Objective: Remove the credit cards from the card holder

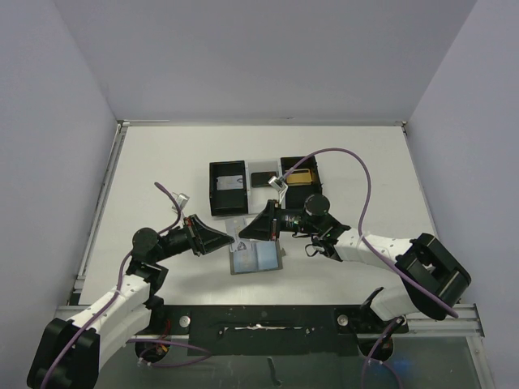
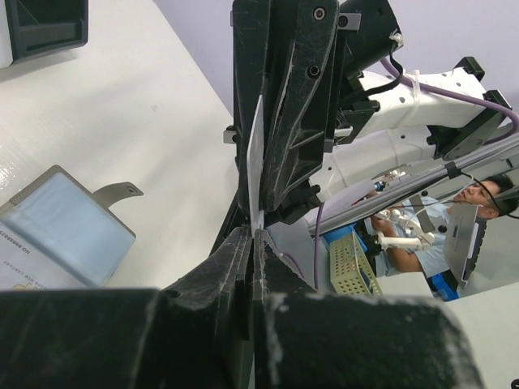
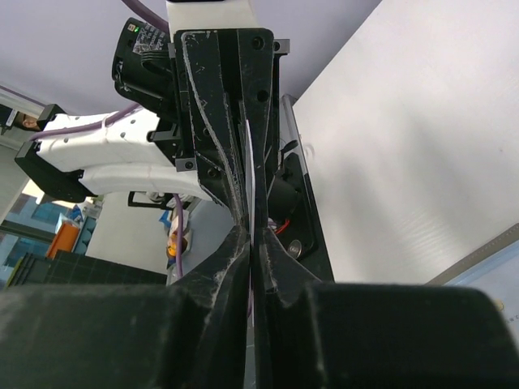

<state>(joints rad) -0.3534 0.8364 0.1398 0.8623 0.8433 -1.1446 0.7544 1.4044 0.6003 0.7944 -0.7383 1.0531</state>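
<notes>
The card holder [image 1: 258, 259] is showing grey-blue panels against the white desk [image 1: 162, 170]. The credit card [image 2: 255, 170] is looking pale whitish; the tray [image 1: 229, 188] is showing black, the cables [image 1: 331, 150] purple.

I see the white tabletop [image 1: 162, 162] carrying two things. The grey card holder [image 1: 243, 261] lies open and flat near my edge, pocket panels up. Further back sits a black three-compartment tray [image 1: 212, 186], apart from the holder.

White arm shells [image 1: 109, 304], black joints [image 1: 146, 241], purple cables [image 1: 370, 190], scuffed black left pincer [image 1: 233, 241] and right pincer [image 1: 243, 235]
</notes>
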